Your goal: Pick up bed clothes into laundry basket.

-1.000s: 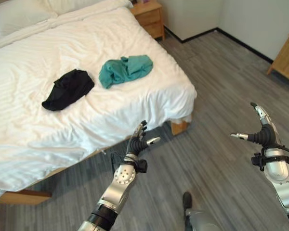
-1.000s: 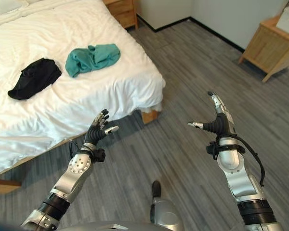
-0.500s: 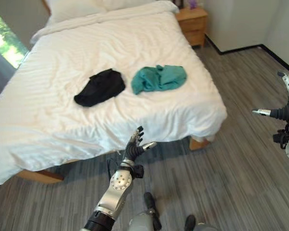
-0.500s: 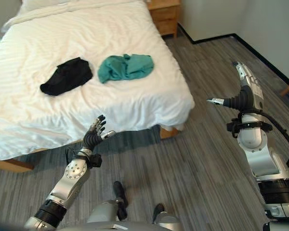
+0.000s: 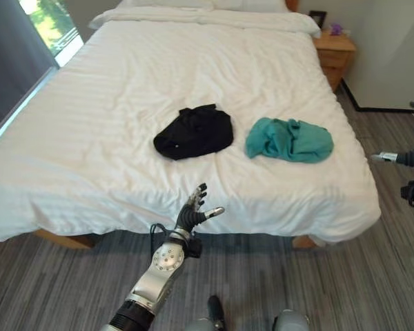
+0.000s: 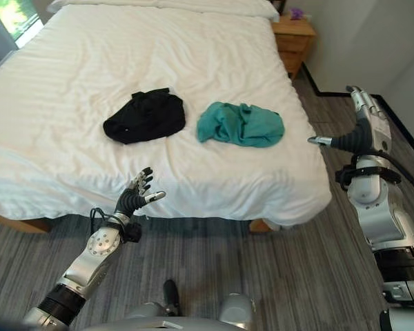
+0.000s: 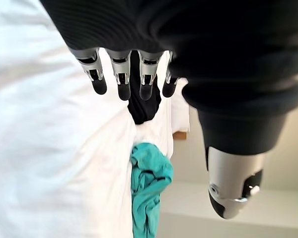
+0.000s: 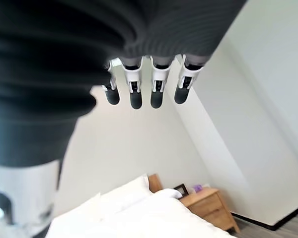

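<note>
Bed [image 5: 124, 138] with white sheets is seen taking up most of the room, with pillows [image 5: 193, 15] laid at the head and a wooden nightstand [image 6: 293, 38] set beside that end. Grey plank floor [image 6: 290, 276] is seen round the foot. Two bits of clothing are left lying on the sheet near the foot edge: a black garment [image 5: 194, 131] and a teal garment [image 5: 290, 140], just beside each other but not touching. Left robot hand [image 5: 195, 208] is held up in front of the bed's foot edge, fingers spread, nothing gripped. Right robot hand [image 6: 362, 131] is raised off past the bed's corner, also open and empty.
</note>
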### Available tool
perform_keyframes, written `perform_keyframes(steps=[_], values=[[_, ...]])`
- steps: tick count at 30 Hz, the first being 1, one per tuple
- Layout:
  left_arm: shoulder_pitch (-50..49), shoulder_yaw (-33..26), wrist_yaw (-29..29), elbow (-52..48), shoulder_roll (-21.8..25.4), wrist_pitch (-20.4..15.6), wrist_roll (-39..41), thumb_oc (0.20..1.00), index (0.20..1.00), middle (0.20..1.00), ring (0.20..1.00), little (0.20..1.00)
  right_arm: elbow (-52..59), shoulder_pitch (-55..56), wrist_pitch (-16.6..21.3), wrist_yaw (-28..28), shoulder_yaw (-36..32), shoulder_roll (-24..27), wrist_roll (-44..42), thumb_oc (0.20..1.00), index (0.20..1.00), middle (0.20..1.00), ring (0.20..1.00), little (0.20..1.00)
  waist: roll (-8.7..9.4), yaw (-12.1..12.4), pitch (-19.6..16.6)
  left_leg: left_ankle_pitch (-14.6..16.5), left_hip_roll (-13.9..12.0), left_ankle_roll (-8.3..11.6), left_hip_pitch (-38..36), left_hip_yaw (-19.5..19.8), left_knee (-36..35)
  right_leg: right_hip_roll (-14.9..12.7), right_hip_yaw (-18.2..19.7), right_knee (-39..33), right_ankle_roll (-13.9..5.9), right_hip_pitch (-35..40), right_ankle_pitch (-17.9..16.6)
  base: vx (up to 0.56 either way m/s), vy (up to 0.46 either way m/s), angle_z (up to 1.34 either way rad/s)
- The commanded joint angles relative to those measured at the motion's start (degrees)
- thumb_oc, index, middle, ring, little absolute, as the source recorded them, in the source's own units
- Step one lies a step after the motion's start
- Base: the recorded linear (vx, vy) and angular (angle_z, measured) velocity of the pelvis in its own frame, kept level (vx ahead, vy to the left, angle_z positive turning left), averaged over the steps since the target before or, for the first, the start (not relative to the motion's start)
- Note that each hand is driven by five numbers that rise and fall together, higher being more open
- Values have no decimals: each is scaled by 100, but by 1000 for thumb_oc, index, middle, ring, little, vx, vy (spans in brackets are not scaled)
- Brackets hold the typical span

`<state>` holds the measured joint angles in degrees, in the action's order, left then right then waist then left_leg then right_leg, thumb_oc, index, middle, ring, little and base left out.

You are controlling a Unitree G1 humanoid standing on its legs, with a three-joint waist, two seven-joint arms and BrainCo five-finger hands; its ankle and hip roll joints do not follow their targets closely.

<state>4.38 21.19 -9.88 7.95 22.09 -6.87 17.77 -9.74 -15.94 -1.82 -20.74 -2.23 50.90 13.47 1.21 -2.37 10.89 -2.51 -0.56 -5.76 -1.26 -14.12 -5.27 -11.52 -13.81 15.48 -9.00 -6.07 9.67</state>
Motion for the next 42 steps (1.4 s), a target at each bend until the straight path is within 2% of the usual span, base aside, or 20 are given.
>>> perform_keyframes(steps=[1, 3, 6, 9, 11, 13, 15, 18, 20, 21, 29, 31, 32, 34, 37, 39, 42], values=[[23, 25, 167, -272, -28, -219, 116, 1000, 1000, 1000, 1000, 1000, -262, -605, -169, -287, -246, 215, 22, 1000, 1000, 1000, 1000, 1000, 111, 97, 78, 589, -416, 770, -396, -91, 27, 474, 33, -1435, -130, 216, -925, 305, -233, 59], [-33, -71, 197, -268, -28, -231, 103, 1000, 1000, 1000, 1000, 1000, -274, -501, -282, -298, -346, 257, 220, 1000, 1000, 1000, 1000, 1000, 132, 77, 64, 650, -451, 829, -438, 52, 27, 485, 159, -1741, -161, 106, -1140, 256, -196, 80], [-254, -129, 204, -208, -89, -231, 134, 1000, 1000, 1000, 1000, 1000, -932, -657, -309, -286, -92, 214, 197, 1000, 1000, 1000, 1000, 1000, 185, 258, -62, 664, -499, 897, -698, 215, 27, 517, 119, -1898, 26, 523, -1158, 314, -283, 133], [-528, -70, 246, -201, -111, -225, 371, 1000, 1000, 1000, 1000, 1000, -2052, -1422, -192, -161, 745, 158, -192, 1000, 1000, 1000, 1000, 1000, 71, 395, -116, 531, -640, 1078, -716, 344, 27, 591, -92, -2048, 145, 792, -1068, 225, -192, 31], [-569, -81, 245, -192, -126, -218, 432, 1000, 1000, 1000, 1000, 1000, -2293, -1593, -149, -127, 952, 140, -267, 1000, 1000, 1000, 1000, 1000, 26, 381, -108, 489, -676, 1124, -686, 382, 27, 603, -156, -2048, 175, 801, -1023, 163, -128, 10], [-656, -86, 245, -108, -140, -229, 638, 1000, 1000, 1000, 1000, 1000, -2867, -2025, -121, 31, 1435, 166, -343, 1000, 1000, 1000, 1000, 1000, -59, 463, -32, 300, -753, 1251, -518, 485, 27, 615, -309, -2048, 224, 758, -925, 148, -128, 16], [-671, -84, 242, -102, -156, -251, 678, 1000, 1000, 1000, 1000, 1000, -2983, -2170, -95, 45, 1568, 131, -373, 1000, 1000, 1000, 1000, 1000, -88, 474, 14, 233, -771, 1282, -428, 515, 27, 610, -363, -2048, 236, 732, -904, 32, -50, 23], [-679, -65, 239, 26, -187, -337, 799, 1000, 1000, 1000, 1000, 1000, -3396, -2669, -41, 98, 1946, 70, -411, 1000, 1000, 1000, 1000, 1000, -216, 556, 223, -32, -820, 1387, 57, 632, 27, 533, -550, -2048, 271, 493, -837, -13, -28, 22], [-673, -71, 246, 59, -203, -344, 811, 1000, 1000, 1000, 1000, 1000, -3487, -2745, -28, 97, 2001, 17, -425, 1000, 1000, 1000, 1000, 1000, -252, 551, 247, -91, -833, 1407, 180, 648, 27, 522, -590, -2048, 273, 412, -821, -1, -28, 46], [-652, -67, 235, 155, -208, -392, 843, 1000, 1000, 1000, 1000, 1000, -3744, -2880, 5, 83, 2060, -90, -505, 1000, 1000, 1000, 1000, 1000, -309, 612, 350, -218, -862, 1441, 410, 667, 27, 501, -638, -2048, 276, 264, -796, 4, -38, 46], [-509, 91, 305, 425, -280, -434, 814, 1000, 1000, 1000, 1000, 1000, -4751, -3023, 107, 209, 2198, -542, -859, 1000, 1000, 1000, 1000, 1000, -537, 701, 542, -435, -947, 1549, 817, 672, 27, 483, -766, -2048, 354, 10, -672, 1, -23, 20], [-471, 121, 331, 496, -306, -441, 795, 1000, 1000, 1000, 1000, 1000, -5067, -3063, 139, 336, 2301, -604, -926, 200, 200, 200, 200, 200, -606, 710, 543, -470, -966, 1598, 786, 668, 27, 509, -767, -2048, 382, 38, -627, 40, -27, 7], [-431, 42, 303, 494, -316, -453, 783, 1000, 1000, 1000, 1000, 1000, -5076, -2928, 160, 415, 2343, -676, -965, 200, 200, 200, 200, 200, -681, 693, 551, -595, -1010, 1653, 688, 671, 27, 552, -746, -2048, 415, 117, -577, 43, -36, 7], [-432, 43, 303, 493, -315, -452, 783, 1000, 1000, 1000, 1000, 1000, -5074, -2924, 159, 415, 2340, -676, -965, 200, 200, 200, 200, 200, -681, 693, 556, -595, -1012, 1654, 682, 671, 27, 553, -746, -2048, 416, 123, -576, 22, -25, 5], [-343, -264, 133, 280, -308, -464, 668, 1000, 1000, 1000, 1000, 1000, -4475, -1871, 259, 396, 1949, -1120, -1150, 200, 200, 200, 200, 200, -767, 593, 533, -789, -1032, 1692, 321, 735, 44, 624, -662, -2048, 488, 501, -453, 37, -52, 1], [-188, -543, -8, 104, -196, -524, 492, 1000, 1000, 1000, 1000, 1000, -3878, -1105, 303, 443, 1686, -1224, -1056, 200, 200, 200, 200, 200, -738, 492, 490, -799, -1010, 1714, 157, 789, 152, 628, -621, -2048, 502, 653, -430, 11, -64, -7], [293, -924, -335, -158, -18, -590, -26, 1000, 1000, 1000, 1000, 1000, -2652, -91, 461, 586, 1016, -1165, -1273, 200, 200, 200, 200, 200, -639, 245, 373, -690, -951, 1684, 148, 894, 855, 610, -496, -2048, 530, 728, -424, 1, -51, -8]])
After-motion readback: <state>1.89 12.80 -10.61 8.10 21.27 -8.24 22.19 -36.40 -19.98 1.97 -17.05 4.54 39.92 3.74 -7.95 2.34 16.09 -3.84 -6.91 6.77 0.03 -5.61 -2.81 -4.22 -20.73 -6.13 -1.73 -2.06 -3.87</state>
